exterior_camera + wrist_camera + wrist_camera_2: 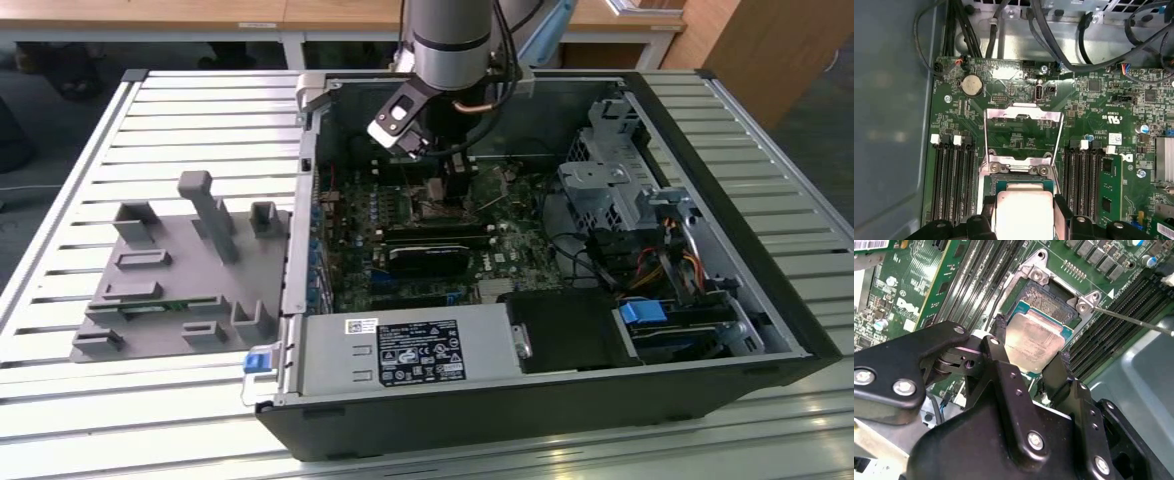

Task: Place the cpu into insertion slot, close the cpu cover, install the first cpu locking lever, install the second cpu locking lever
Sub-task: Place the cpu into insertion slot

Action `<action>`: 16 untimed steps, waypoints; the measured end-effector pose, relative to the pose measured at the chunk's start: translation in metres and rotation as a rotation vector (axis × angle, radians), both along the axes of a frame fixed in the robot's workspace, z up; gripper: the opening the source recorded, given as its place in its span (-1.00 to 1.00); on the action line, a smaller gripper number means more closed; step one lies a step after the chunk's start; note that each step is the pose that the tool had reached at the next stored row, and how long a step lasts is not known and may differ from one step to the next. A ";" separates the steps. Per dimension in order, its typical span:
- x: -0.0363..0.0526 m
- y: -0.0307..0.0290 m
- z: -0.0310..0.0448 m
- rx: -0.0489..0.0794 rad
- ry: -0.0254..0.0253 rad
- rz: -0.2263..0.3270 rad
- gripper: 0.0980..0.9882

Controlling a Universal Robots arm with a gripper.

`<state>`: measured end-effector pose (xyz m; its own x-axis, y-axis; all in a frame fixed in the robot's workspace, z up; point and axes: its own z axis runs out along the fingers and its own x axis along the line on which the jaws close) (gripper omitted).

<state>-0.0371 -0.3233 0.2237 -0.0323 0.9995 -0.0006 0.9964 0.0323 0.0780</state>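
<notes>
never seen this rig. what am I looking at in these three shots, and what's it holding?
A grey robot arm reaches into an open black computer case lying on a slatted metal table; a grey plastic holder tray sits beside it, on the exterior view's left. That view is from a camera off the arm. Both wrist views are from cameras riding on the arm, looking past its black jaws at the green circuit board. The jaws are closed on the small square silver-topped cpu, right over the square black insertion slot. The thin silver frame cpu cover is flipped open beside the slot.
</notes>
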 end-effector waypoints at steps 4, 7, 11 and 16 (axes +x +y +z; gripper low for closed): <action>-0.0008 0.0000 -0.0052 0.000 0.0001 -0.003 0.00; -0.0018 0.0000 -0.0094 0.000 0.0000 -0.005 0.00; -0.0033 0.0002 -0.0141 0.000 0.0000 -0.013 0.00; -0.0036 0.0013 -0.0187 0.000 0.0001 -0.026 0.00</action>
<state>-0.0407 -0.3220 0.2050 -0.0065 1.0000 -0.0007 0.9969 0.0065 0.0780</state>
